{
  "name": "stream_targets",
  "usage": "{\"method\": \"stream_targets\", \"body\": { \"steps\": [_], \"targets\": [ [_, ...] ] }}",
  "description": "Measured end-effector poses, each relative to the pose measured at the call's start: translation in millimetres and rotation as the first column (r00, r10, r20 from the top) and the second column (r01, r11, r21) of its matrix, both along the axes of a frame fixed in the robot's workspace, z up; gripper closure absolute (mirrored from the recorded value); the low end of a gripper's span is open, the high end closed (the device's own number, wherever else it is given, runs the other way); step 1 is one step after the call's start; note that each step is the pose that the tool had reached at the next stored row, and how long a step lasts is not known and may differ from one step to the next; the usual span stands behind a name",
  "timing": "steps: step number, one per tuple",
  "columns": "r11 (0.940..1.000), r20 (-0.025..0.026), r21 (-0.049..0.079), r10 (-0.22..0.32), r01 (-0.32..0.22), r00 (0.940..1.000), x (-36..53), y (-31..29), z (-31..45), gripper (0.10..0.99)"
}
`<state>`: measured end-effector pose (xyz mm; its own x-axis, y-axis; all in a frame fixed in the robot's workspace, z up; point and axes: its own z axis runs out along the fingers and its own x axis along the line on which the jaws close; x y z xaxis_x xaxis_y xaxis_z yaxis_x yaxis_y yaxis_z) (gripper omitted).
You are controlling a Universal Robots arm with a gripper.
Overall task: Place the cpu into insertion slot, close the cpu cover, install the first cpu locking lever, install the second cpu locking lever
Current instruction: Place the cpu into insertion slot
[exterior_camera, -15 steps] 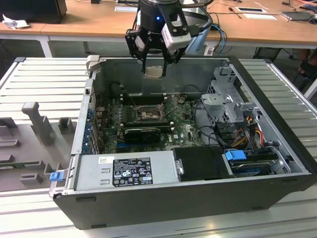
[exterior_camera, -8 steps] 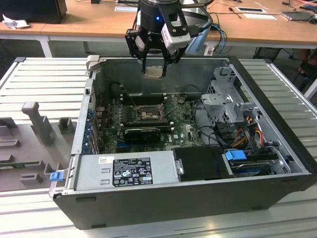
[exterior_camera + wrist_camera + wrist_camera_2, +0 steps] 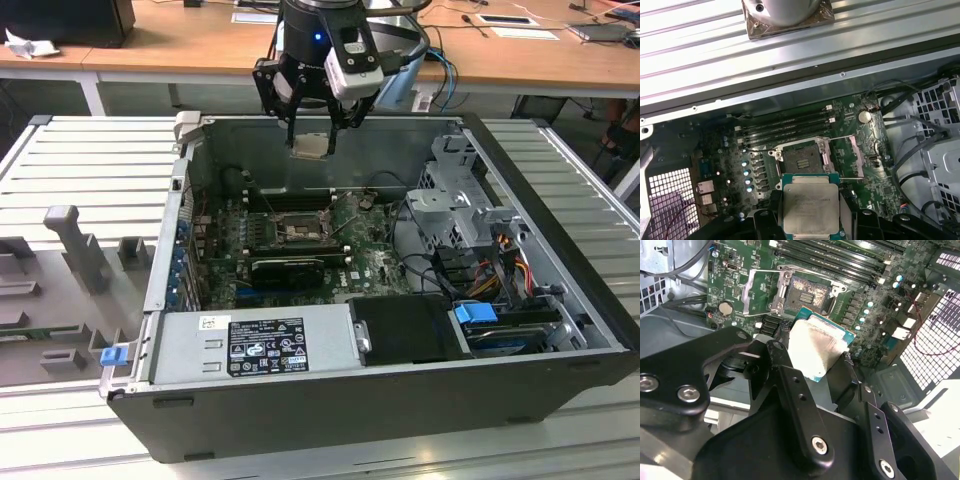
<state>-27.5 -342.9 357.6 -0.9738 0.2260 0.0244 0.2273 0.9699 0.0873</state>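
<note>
Clamping the flat, matte-silver square cpu (image 3: 810,206), the black end effector (image 3: 312,146) hovers.

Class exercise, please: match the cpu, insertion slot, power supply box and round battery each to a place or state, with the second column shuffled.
1 cpu
2 insertion slot
3 power supply box
4 round battery

A open and empty
B silver disc on the green board
C held by the gripper above the case
D grey, labelled, along the case's edge

Pairs: 1-C, 2-A, 3-D, 4-B
</note>
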Motion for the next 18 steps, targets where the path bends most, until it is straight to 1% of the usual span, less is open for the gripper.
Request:
{"method": "stream_targets", "body": {
  "steps": [8, 18],
  "targets": [
    [0.9998, 0.0, 0.0, -0.022, 0.022, 0.9998, 0.0, 0.0, -0.1, 0.545],
    [0.9965, 0.0, 0.0, -0.083, 0.083, 0.9965, 0.0, 0.0, -0.6, 0.545]
  ]
}}
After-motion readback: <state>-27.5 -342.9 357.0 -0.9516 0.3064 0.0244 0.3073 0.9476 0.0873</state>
